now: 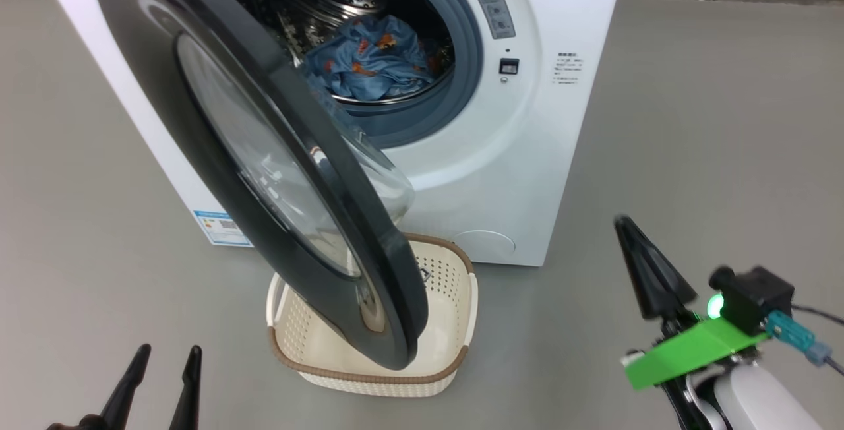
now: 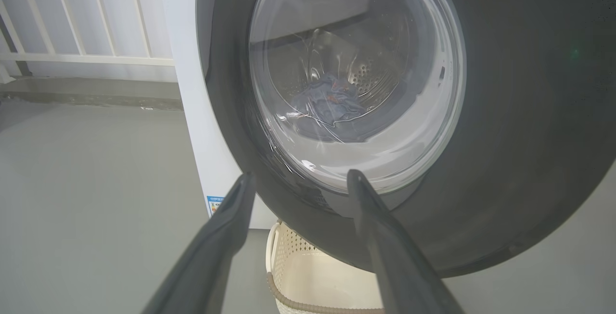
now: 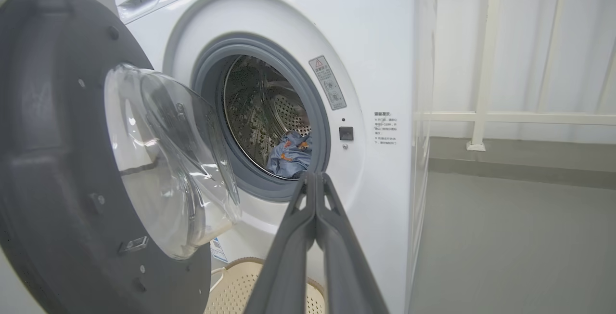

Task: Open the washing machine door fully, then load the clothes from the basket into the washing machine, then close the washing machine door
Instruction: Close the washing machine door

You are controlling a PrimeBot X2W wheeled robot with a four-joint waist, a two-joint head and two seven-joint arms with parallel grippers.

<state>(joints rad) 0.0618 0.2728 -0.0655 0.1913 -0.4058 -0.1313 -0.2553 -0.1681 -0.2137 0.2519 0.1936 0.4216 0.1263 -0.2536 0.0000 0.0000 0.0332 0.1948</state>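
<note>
We had the washing machine on grey floor, with a wide stretch of floor off to its right; the washing machine door hung partway open, its lower edge right over the basket; the clothes sat in the drum. The left gripper had its fingers spread, touching nothing; the right gripper had them pressed together, empty. The left wrist view caught the clothes through the door glass; the right wrist view saw them straight through the opening.
</note>
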